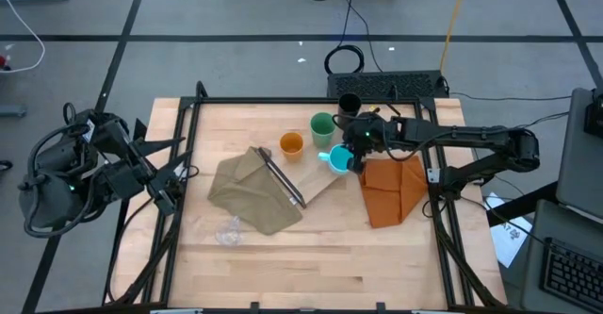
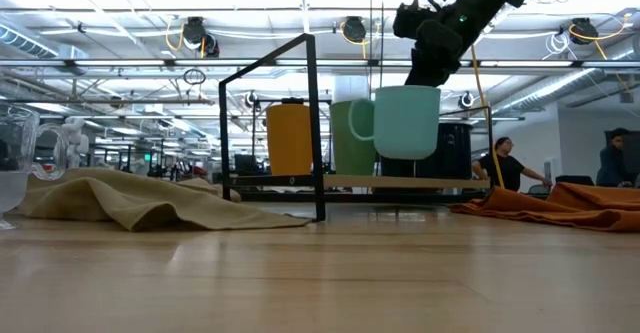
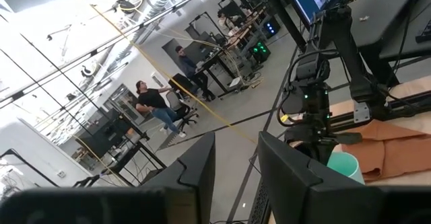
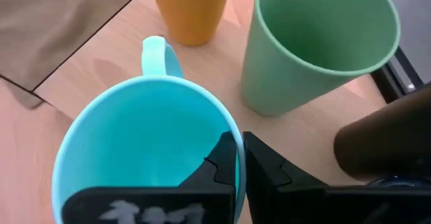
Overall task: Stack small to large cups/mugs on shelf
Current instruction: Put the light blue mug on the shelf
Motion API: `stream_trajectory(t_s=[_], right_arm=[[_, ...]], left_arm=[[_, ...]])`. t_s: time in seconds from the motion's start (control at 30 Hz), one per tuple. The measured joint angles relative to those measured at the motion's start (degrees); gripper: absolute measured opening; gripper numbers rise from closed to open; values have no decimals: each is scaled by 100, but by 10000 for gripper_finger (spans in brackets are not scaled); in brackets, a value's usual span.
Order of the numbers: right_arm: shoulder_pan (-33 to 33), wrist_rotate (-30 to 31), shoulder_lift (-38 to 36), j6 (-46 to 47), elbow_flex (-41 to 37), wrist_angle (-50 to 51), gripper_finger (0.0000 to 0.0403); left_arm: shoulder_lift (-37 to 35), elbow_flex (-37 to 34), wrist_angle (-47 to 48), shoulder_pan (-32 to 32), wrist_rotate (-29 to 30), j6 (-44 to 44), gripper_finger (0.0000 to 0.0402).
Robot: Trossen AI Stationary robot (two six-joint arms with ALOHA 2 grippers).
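The right gripper [image 4: 237, 173] holds the cyan mug [image 1: 338, 158] by its rim, jaws pinched on the wall with 1 finger inside and 1 outside. In the low view the cyan mug [image 2: 405, 121] hangs clear above the shelf [image 2: 330, 181], its handle turned toward the green cup [image 2: 352, 138].

Taking the shelf [image 1: 325, 184] as landmark: the orange cup [image 1: 291, 145] and the green cup [image 1: 322, 125] stand upright on it near its framed end, the green one beside the orange. The cyan mug is over the shelf just beside the green cup, on the side toward the orange cloth [image 1: 391, 190]. A dark tumbler [image 1: 350, 105] stands beyond the green cup; whether it rests on the shelf I cannot tell. An olive-tan cloth [image 1: 252, 191] lies on the desk beside the shelf's framed end. A small clear cup [image 1: 227, 231] lies on the desk [image 1: 311, 267] past that cloth, well apart from the shelf.

The left gripper [image 1: 168, 193] waits at the desk's left edge, far from the shelf; in its wrist view the 2 fingers [image 3: 195, 173] stand apart with nothing between them.
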State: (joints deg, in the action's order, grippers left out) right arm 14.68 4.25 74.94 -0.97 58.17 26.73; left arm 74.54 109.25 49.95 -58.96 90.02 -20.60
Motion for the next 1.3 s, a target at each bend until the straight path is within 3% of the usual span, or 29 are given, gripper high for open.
stream_trajectory(t_s=[0.43, 1.3], right_arm=[[78, -10, 244, -144, 0, -160, 0], [495, -585, 439, -385, 0, -481, 0]], left_arm=[[0, 0, -1, 0, 0, 23, 113], [0, 0, 0, 0, 0, 111, 113]])
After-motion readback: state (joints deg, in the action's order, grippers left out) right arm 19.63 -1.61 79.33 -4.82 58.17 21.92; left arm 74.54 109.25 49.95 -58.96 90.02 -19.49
